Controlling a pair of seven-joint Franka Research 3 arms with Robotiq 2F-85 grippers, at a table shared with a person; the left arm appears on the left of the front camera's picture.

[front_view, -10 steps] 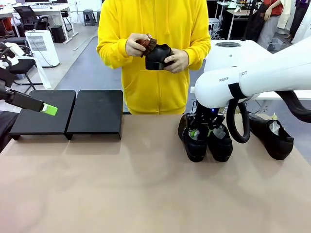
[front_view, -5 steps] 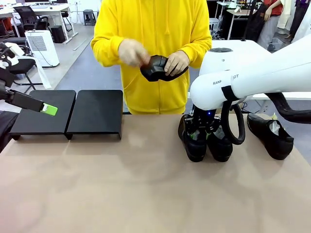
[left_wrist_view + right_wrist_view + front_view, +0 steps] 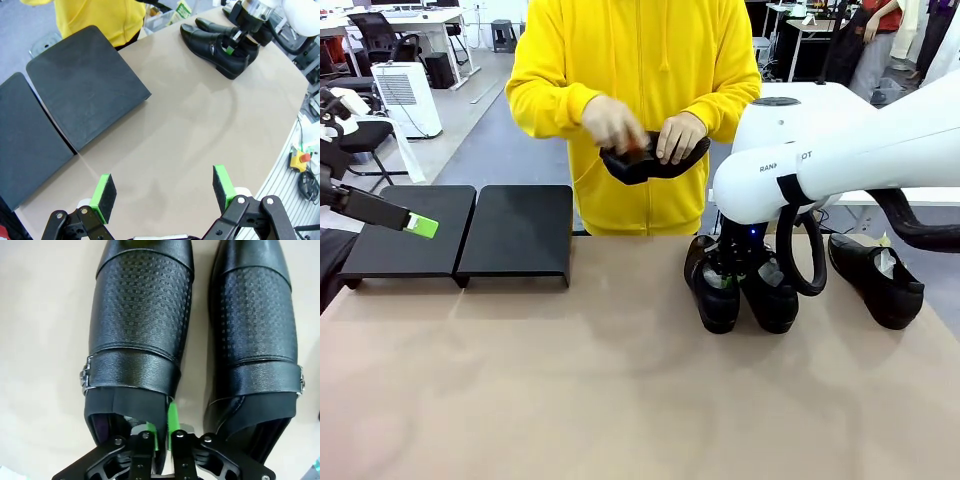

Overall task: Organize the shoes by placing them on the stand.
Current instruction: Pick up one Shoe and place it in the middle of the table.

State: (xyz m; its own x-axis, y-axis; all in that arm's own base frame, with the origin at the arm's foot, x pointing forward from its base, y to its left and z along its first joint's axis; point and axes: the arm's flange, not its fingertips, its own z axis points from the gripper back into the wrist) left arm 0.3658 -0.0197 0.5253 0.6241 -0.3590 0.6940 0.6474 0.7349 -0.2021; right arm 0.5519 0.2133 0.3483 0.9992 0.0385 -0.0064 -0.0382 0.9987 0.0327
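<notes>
Two glossy black shoes stand side by side on the table, right of the middle. My right gripper (image 3: 724, 272) comes down at the heel end of the left shoe (image 3: 714, 298). In the right wrist view its green pads (image 3: 172, 421) pinch that shoe's (image 3: 140, 315) inner side wall, next to the other shoe (image 3: 255, 315). Another shoe (image 3: 878, 280) lies farther right. The person holds one more shoe (image 3: 650, 160) in one hand. The stand (image 3: 517, 232) sits at the far left, its platforms bare. My left gripper (image 3: 164, 189) hangs open above the table near the stand (image 3: 85, 85).
The person in a yellow hoodie (image 3: 640, 60) stands at the far edge, rubbing the held shoe with a small brown brush (image 3: 634, 150). The tan table top (image 3: 600, 390) is bare in front and in the middle. A red stop button (image 3: 301, 158) sits off the table's edge.
My right gripper has closed on the left shoe's side wall, and the arm has shifted slightly down. The person has turned and lowered the held shoe. The left arm is still.
</notes>
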